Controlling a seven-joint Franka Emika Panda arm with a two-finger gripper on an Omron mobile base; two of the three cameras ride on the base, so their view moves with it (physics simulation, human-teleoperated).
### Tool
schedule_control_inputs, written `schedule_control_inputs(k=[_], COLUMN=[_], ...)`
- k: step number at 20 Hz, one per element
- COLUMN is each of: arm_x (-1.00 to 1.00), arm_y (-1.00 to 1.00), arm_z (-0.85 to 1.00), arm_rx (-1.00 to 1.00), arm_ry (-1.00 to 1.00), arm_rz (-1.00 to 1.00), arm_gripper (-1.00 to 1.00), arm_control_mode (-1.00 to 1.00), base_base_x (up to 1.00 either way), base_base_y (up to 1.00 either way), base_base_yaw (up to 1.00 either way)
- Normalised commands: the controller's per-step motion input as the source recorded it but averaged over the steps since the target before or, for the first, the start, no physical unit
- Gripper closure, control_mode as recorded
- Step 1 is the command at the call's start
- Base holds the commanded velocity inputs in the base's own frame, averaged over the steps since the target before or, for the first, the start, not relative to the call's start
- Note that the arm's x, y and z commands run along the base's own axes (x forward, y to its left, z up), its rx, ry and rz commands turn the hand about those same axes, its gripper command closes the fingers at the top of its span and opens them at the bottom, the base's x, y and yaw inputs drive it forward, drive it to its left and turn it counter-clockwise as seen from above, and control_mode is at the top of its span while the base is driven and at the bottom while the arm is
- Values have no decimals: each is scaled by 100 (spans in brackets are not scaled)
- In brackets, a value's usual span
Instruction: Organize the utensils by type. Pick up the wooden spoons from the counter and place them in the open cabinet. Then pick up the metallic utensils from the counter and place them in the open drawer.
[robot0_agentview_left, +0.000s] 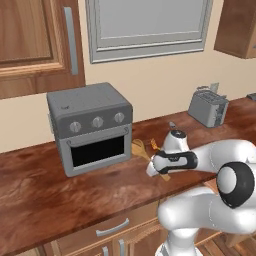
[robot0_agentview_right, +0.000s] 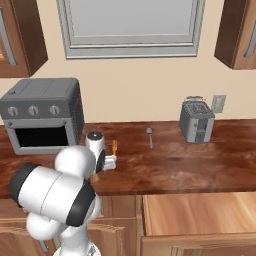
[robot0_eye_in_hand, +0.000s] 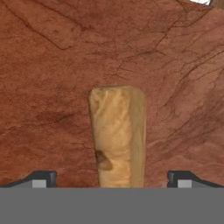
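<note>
Spoon (robot0_eye_in_hand: 117, 135) handle lies centred between the wide-open gripper (robot0_eye_in_hand: 112, 178) tips on the counter (robot0_eye_in_hand: 52, 65); descend straight, then close squarely.

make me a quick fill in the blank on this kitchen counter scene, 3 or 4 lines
1. In the hand view the gripper is ____, its tips on either side of the wooden spoon handle.
2. The wooden spoon lies on the ____.
3. The toaster oven has ____ round knobs on its front.
4. The orange fork lies between the toaster oven and the ____.

Missing words: open; counter; three; toaster
</note>
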Motion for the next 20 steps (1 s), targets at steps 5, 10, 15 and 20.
schedule_control_inputs(k=[5,10,15,20], arm_x=[0,0,0,-42], arm_y=[29,25,1,-1], arm_z=[-55,-59,-67,-50], arm_rx=[-6,-6,0,8], arm_ry=[0,0,0,-2], arm_rz=[-1,-1,-2,-6], arm_gripper=[-100,100,100,100], arm_control_mode=[-100,-100,-100,-100], base_base_x=[0,0,0,0], base_base_y=[0,0,0,0], base_base_yaw=[0,0,0,0])
